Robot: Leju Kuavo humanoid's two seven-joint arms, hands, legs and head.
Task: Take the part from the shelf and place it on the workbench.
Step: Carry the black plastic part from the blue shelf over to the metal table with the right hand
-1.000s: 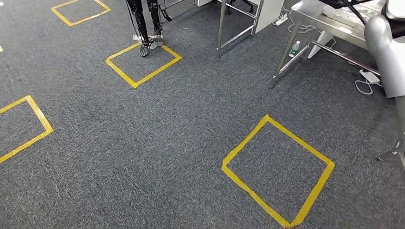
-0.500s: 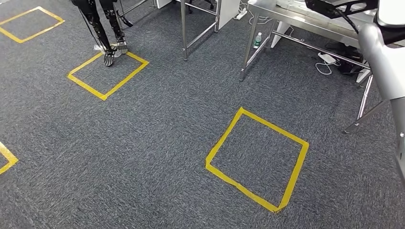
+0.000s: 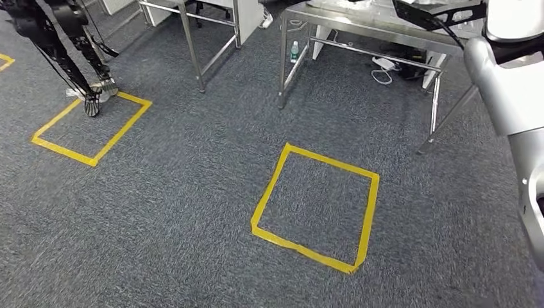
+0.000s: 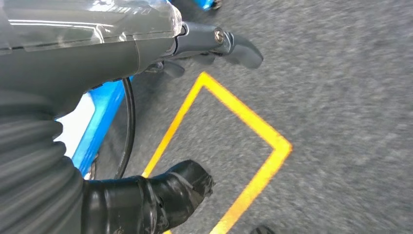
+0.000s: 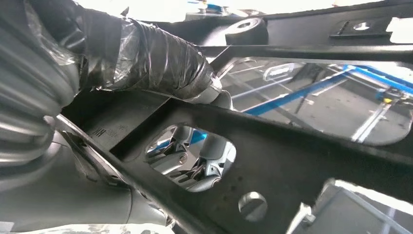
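Part, flat black stamped-metal frame with cut-out openings and round holes: gripped by the right hand, dark wrapped thumb closed over one bar, fingers beneath. Long axis runs outward from the hand; in the head view the part is carried high, over the steel-legged workbench, judged the nearer destination on the right arm's side. Left hand: empty, fingers loosely apart, hanging over yellow floor tape.
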